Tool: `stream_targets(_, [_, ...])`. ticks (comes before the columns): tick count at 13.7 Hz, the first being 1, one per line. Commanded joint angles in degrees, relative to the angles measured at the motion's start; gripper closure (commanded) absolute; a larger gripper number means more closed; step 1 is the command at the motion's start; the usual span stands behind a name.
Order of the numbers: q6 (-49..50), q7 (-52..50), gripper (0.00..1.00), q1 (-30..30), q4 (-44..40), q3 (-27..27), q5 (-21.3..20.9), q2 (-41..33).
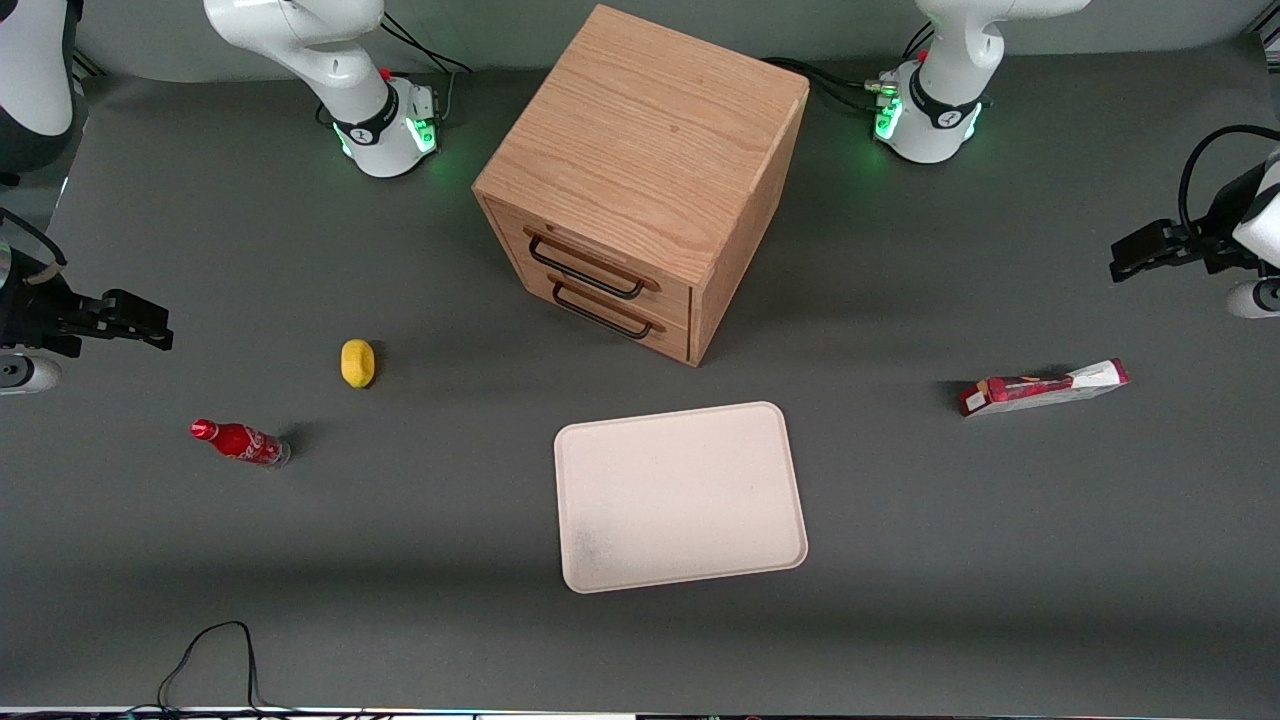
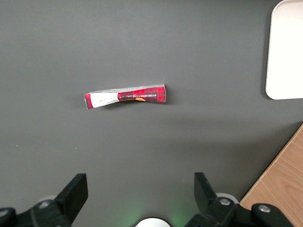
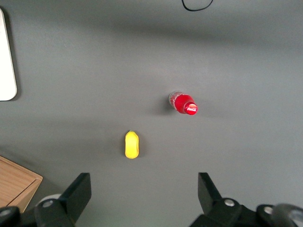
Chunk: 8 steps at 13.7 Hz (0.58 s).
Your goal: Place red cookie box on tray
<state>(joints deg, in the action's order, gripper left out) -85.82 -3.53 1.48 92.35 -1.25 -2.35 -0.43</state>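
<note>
The red cookie box (image 1: 1043, 386) lies flat on the grey table toward the working arm's end, well apart from the tray (image 1: 680, 495). In the left wrist view the red cookie box (image 2: 125, 96) shows its white end panel and dark-red body, with a corner of the tray (image 2: 287, 47) at the edge. The cream-white tray sits in front of the drawer cabinet, nearer to the front camera, with nothing on it. My left gripper (image 1: 1125, 258) hangs above the table, farther from the front camera than the box. The gripper (image 2: 139, 184) is open, holding nothing.
A wooden two-drawer cabinet (image 1: 640, 180) stands mid-table, its corner (image 2: 284, 184) also in the left wrist view. A yellow lemon-like object (image 1: 357, 362) and a small red soda bottle (image 1: 240, 442) lie toward the parked arm's end. A black cable (image 1: 215, 655) loops at the table's front edge.
</note>
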Motion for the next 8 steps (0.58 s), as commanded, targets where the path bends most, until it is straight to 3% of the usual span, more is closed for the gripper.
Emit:
stream_targets(1, [2.4,-0.1,0.0,0.5,-1.1,-0.1,-0.6,0.3])
stream_targets(8, [3.6,-0.2,0.0,0.5,-2.0,-0.1,-0.6,1.0])
